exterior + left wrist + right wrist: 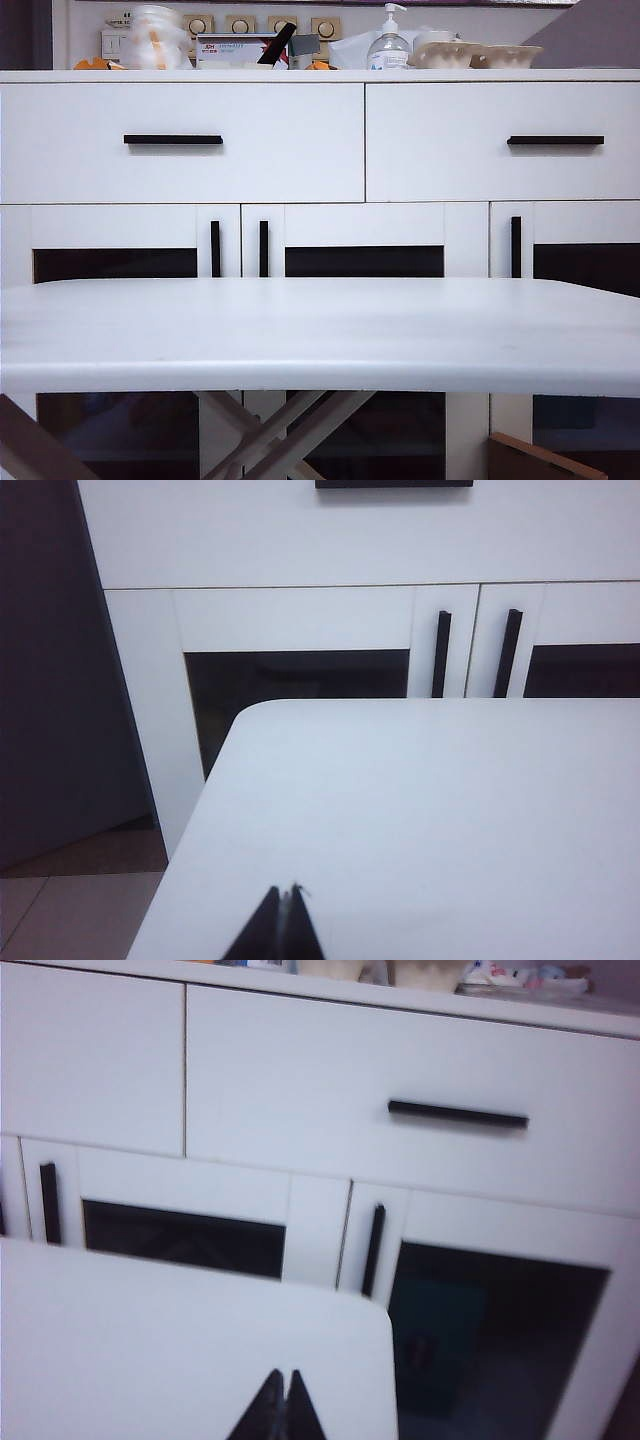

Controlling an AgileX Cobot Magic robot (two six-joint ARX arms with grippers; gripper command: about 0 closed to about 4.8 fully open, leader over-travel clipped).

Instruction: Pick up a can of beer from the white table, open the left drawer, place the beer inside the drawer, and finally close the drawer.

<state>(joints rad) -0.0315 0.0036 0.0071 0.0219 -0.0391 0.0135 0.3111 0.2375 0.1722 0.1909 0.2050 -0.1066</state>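
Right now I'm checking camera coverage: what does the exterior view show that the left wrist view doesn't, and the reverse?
Only the exterior view shows the sideboard's top with the clear pump bottle, plus the right drawer's slim black bar handle.

Only the left wrist view shows the shut left gripper over the table and the tiled floor.

Both show the matte white table, the flat white left drawer, closed, and black vertical door handles. Neither shows the can or the right gripper.

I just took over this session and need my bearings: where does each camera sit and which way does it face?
Exterior view: low, table height, facing the sideboard; left drawer closed; no arm visible.
Left wrist view: above the white table corner, facing the lower doors; shut left gripper shows.
Right wrist view: above the opposite corner, facing the right drawer; shut right gripper shows.
All share table and sideboard.
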